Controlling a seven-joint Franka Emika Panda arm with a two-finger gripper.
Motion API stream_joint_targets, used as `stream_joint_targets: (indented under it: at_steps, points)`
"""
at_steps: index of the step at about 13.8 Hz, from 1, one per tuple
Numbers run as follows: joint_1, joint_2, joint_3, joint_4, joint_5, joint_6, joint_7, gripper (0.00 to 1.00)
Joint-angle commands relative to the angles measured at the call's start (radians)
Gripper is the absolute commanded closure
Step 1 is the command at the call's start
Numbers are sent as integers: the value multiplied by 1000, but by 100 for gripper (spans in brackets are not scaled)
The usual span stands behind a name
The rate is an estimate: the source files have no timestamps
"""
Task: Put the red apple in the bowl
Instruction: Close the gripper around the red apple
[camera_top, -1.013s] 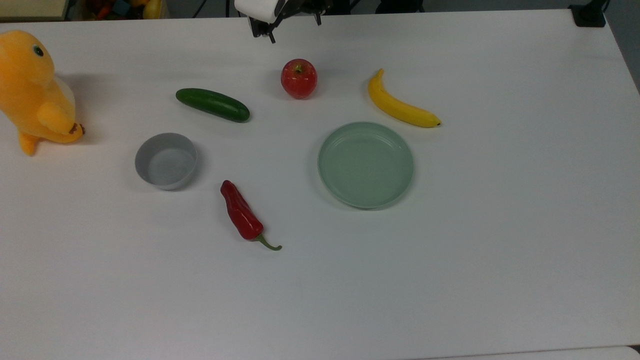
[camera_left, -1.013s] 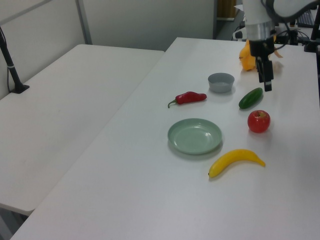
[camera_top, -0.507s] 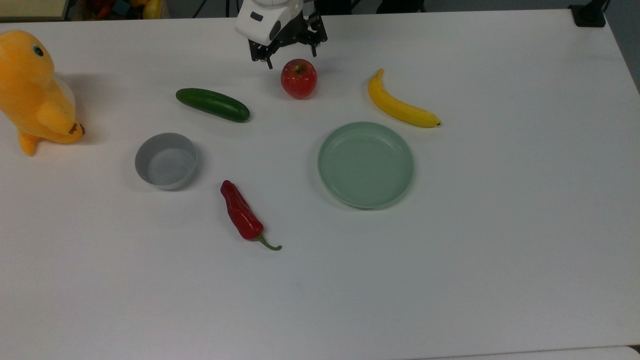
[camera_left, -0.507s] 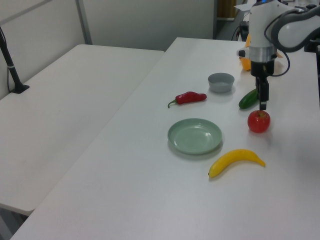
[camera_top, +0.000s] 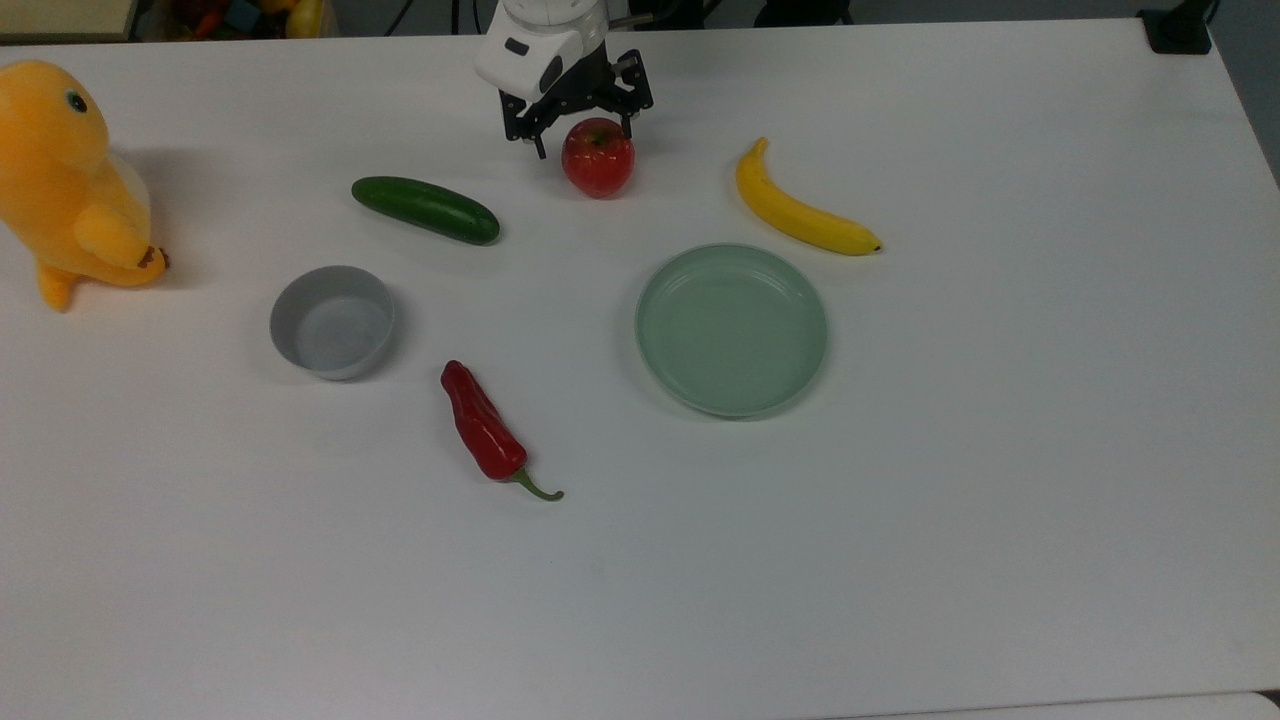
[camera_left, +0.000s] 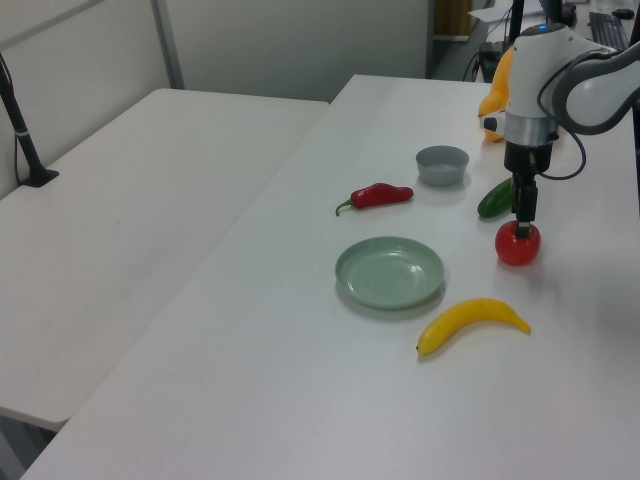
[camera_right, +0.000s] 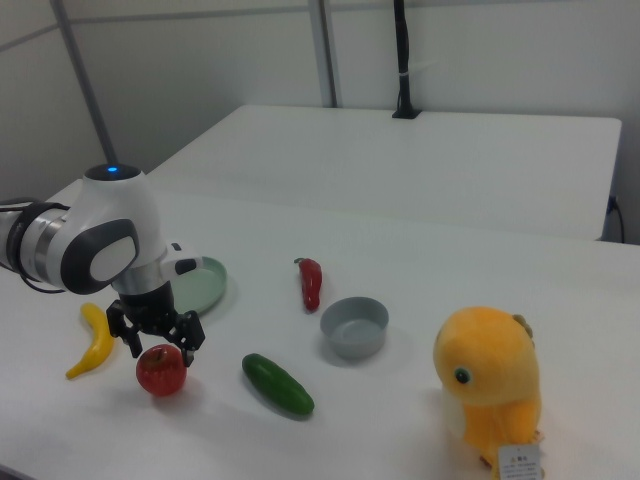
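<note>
- The gripper (camera_top: 583, 135) hangs over the red apple (camera_top: 598, 160) at the far edge of the white desk (camera_top: 900, 500) in the top view; its jaws are spread, one on each side of the apple's top, not pinching it.
- In the left view the gripper (camera_left: 524, 222) points straight down with its tips at the apple (camera_left: 517, 245); in the right view the gripper (camera_right: 157, 338) sits just above the apple (camera_right: 161, 369).
- The apple rests on the desk, between a cucumber (camera_top: 425, 209) on the top view's left and a banana (camera_top: 797, 211) on the top view's right.
- The bowl (camera_top: 332, 322) stands empty and upright, well apart from the apple, nearer the top view's left, on the near side of the cucumber.
- A red chili pepper (camera_top: 484, 429) lies near the bowl, between it and a pale-green plate (camera_top: 732, 329).
- A yellow plush toy (camera_top: 65, 180) stands at the top view's left edge.
</note>
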Motion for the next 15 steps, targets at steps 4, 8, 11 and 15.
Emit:
stream_joint_targets:
  at_steps: [4,8,11,15]
  points:
    - [4,-15,44,-53,-23,70,48,0]
    - [1,9,45,-53,-129,65,69,16]
    - [-4,8,45,-51,-127,63,69,83]
    - [-18,-7,45,-22,-129,27,99,90]
